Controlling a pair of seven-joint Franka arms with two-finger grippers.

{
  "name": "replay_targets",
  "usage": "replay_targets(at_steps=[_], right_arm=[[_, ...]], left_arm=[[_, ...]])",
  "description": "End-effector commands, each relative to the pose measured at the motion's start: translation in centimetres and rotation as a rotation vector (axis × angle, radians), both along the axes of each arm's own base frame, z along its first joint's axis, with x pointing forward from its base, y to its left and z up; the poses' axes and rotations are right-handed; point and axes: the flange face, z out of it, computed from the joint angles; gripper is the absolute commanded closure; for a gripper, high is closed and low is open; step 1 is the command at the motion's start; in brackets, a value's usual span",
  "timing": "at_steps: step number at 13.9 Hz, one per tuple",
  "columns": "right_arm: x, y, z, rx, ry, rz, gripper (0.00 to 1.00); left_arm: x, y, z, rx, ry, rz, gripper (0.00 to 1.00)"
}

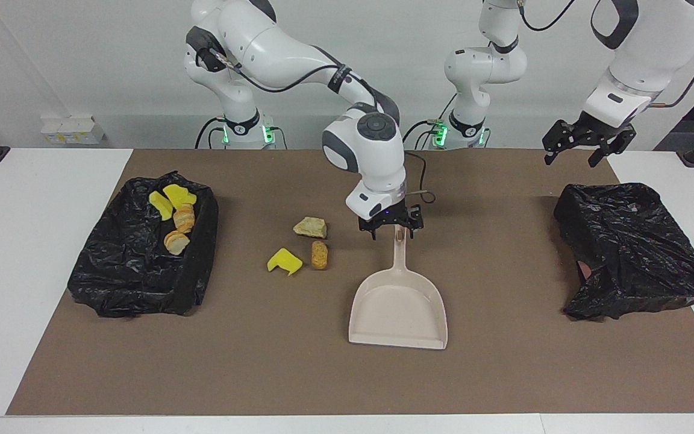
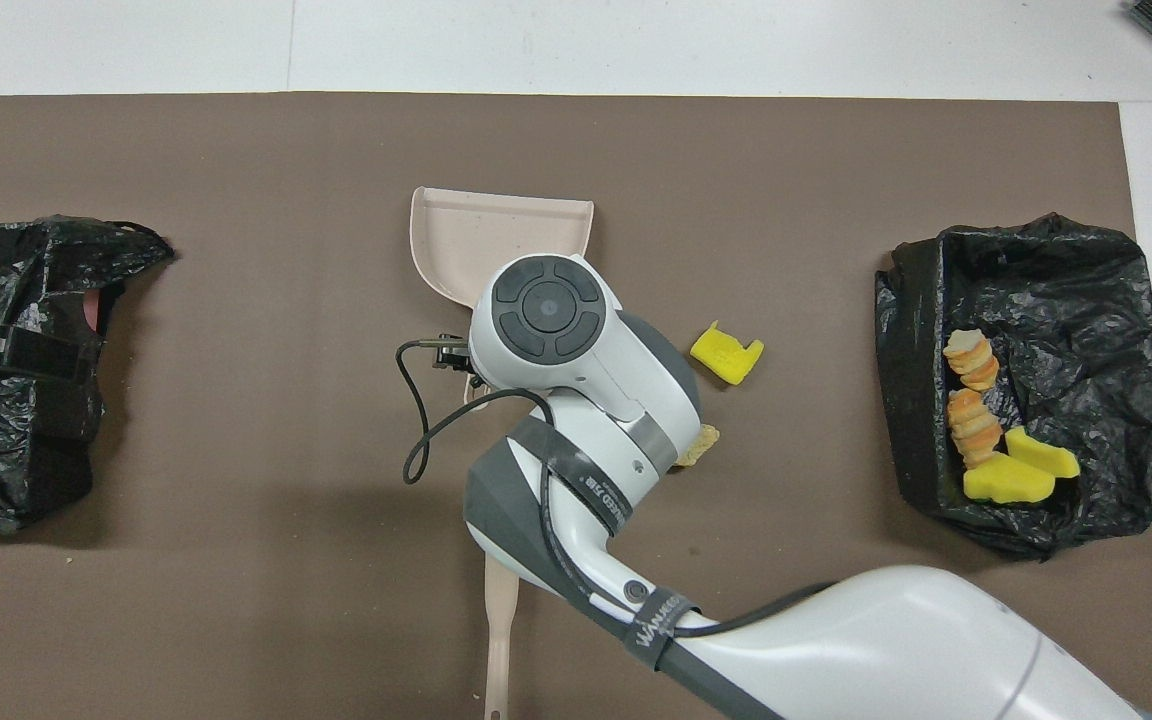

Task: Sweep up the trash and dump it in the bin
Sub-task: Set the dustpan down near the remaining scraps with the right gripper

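- Three trash scraps lie on the worktop beside the right end effector (image 1: pixel 391 232): yellow sponge chunk (image 1: pixel 285 261), beige lump (image 1: pixel 310 226), and brown oval piece (image 1: pixel 320 255), its long axis running toward the robots.
- Right end effector stands spread wide over the dustpan (image 1: pixel 399 307) handle, gripping nothing.
- Left end effector (image 1: pixel 582 146) waits open above the black bag (image 1: pixel 630 247).

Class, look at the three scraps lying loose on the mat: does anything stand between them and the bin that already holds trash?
Nothing visible does. The yellow sponge piece, beige lump and brown bread piece lie on bare mat, with only open mat between them and the bin. The dustpan lies beside them, away from the bin.
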Motion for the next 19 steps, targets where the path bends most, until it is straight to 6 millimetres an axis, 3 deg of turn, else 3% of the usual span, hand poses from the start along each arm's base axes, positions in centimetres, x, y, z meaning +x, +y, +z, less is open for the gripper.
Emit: replay_targets(at_steps=[1,3,6,10,12,14,16,17,19], right_arm=[[-6.1,-0.6,3.9,-0.054,0.064,0.072,0.00],[-11.4,0.0,4.2,-0.056,0.122,0.035,0.00],[-18.2,0.3,1.5,-0.039,0.150,0.043,0.00],[-25.8,1.9,-5.9,-0.032,0.148,0.085,0.00],[-27.3,2.3,-6.8,-0.037,0.151,0.084,0.00],[-28.6,2.3,-8.0,-0.038,0.151,0.083,0.00],[-29.0,2.3,-8.8,-0.019,0.137,0.085,0.00],[-28.9,2.4,-8.9,-0.016,0.139,0.084,0.12],[-28.8,2.7,-8.8,-0.003,0.136,0.089,0.76]], left_arm=[[0.9,-2.1,-1.7,0.006,-0.008,-0.033,0.00],[2.0,-5.0,-3.4,0.004,-0.016,-0.080,0.00],[3.1,-9.6,-6.3,0.004,-0.017,-0.107,0.00],[3.2,-16.5,-10.8,0.003,-0.019,-0.174,0.00],[3.1,-21.5,-14.7,0.012,-0.003,-0.172,0.00],[3.4,-24.8,-17.9,0.008,-0.021,-0.159,0.00],[3.5,-27.1,-20.0,-0.004,-0.044,-0.118,0.00],[2.9,-28.8,-20.5,-0.007,-0.051,-0.133,0.00],[2.2,-30.6,-22.7,0.000,-0.038,-0.163,0.00]])
